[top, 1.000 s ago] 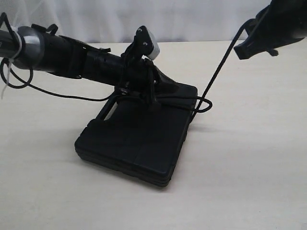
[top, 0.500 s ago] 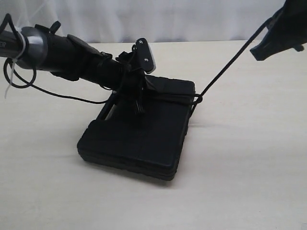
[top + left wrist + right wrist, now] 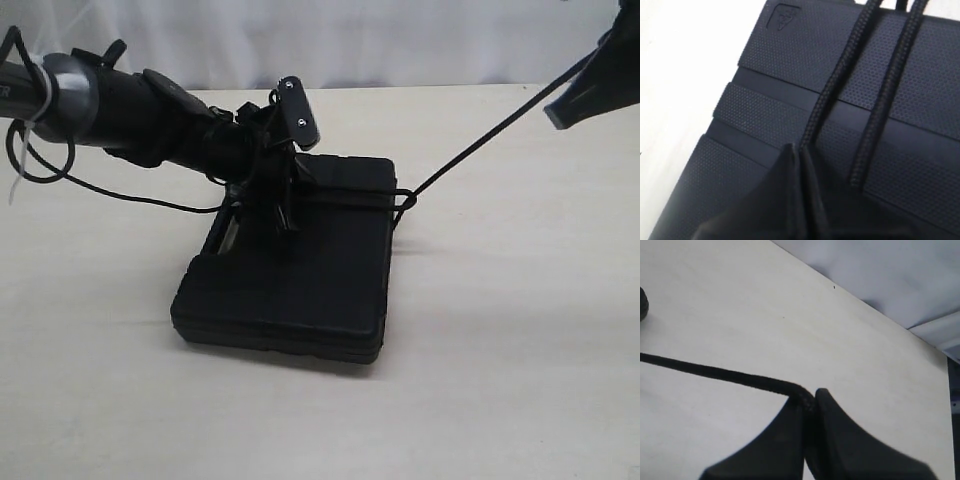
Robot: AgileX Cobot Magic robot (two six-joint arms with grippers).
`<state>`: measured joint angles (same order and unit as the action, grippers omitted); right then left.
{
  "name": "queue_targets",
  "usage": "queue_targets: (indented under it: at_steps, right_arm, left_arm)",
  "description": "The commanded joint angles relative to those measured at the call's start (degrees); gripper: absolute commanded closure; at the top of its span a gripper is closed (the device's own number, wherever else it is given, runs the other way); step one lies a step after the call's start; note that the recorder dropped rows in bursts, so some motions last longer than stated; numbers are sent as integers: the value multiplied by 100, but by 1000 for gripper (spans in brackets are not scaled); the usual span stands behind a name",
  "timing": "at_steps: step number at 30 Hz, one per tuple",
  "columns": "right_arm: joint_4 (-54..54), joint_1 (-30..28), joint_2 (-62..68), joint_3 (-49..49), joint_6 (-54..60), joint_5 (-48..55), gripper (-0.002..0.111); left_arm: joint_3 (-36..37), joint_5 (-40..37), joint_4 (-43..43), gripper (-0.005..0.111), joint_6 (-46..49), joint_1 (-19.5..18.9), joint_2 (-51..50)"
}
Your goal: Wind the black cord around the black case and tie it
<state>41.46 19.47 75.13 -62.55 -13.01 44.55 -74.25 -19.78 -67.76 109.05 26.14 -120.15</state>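
The black case [image 3: 300, 285] lies flat in the middle of the table, ribbed lid up. Two strands of the black cord [image 3: 837, 80] cross the lid [image 3: 770, 60]. My left gripper [image 3: 281, 218] presses down over the case near its handle end, shut on one strand [image 3: 802, 148]. From the case's right edge [image 3: 388, 215] the cord [image 3: 480, 145] runs taut up to my right gripper [image 3: 585, 98] at the upper right, which is shut on it [image 3: 809, 399]. The cord runs through a small loop at that edge [image 3: 404, 199].
The left arm's own thin black wiring [image 3: 110, 192] droops to the table left of the case. A white curtain [image 3: 380, 40] hangs behind the table's far edge. Bare light tabletop [image 3: 500, 330] lies to the right and in front.
My right gripper has moved to the right, drawing the cord taut and narrowing the slack loop at the case's right edge. The case has shifted slightly; the left gripper stays on it.
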Motion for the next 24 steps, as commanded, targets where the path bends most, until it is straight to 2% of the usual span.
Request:
queue_targets:
  at_steps: [1, 6, 8, 15, 20, 24]
  right_arm:
    - [219, -303, 326, -56, -89, 152, 104]
    - [100, -647, 647, -56, -130, 155, 104]
    - [8, -755, 728, -56, -130, 66, 104]
    - [-162, -831, 849, -56, -130, 106, 104]
    - [-187, -973, 942, -56, -130, 133, 104]
    - [-329, -1254, 1055, -56, -130, 55, 104]
  left_arm:
    - [38, 601, 126, 107, -305, -19, 20]
    - [156, 1392, 126, 107, -305, -60, 20]
    - [156, 1405, 114, 107, -305, -126, 20]
    - [143, 805, 101, 107, -291, -180, 20]
    - [143, 679, 101, 107, -291, -180, 20]
    - [143, -164, 125, 107, -118, -180, 20]
